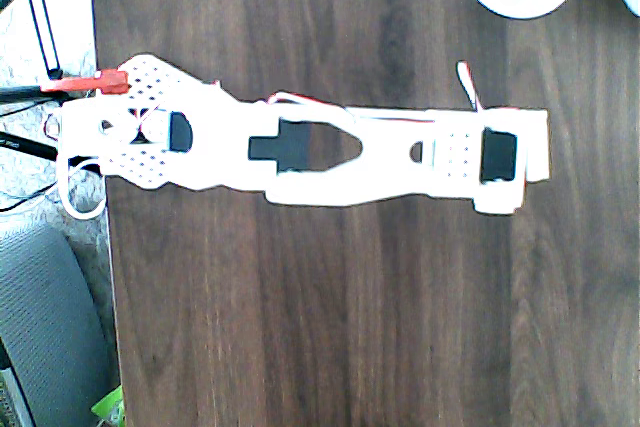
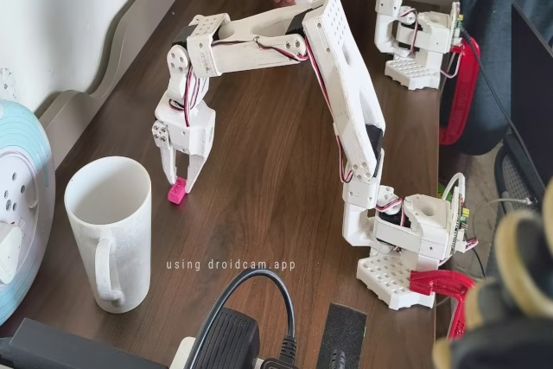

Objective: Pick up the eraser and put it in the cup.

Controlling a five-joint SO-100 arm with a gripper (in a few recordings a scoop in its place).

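The eraser's lifted — I have the jaws closed, holding the eraser (image 2: 176, 191) off the bench (image 2: 268, 179), cup (image 2: 109, 231) waiting nearby.

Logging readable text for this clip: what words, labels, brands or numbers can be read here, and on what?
"using droidcam.app": a white watermark overlaid on the fixed view, across the table, not printed on any object.
Eraser: looks pink-red by the gripper; any print is too small to read.
Cup: plain white, no text.
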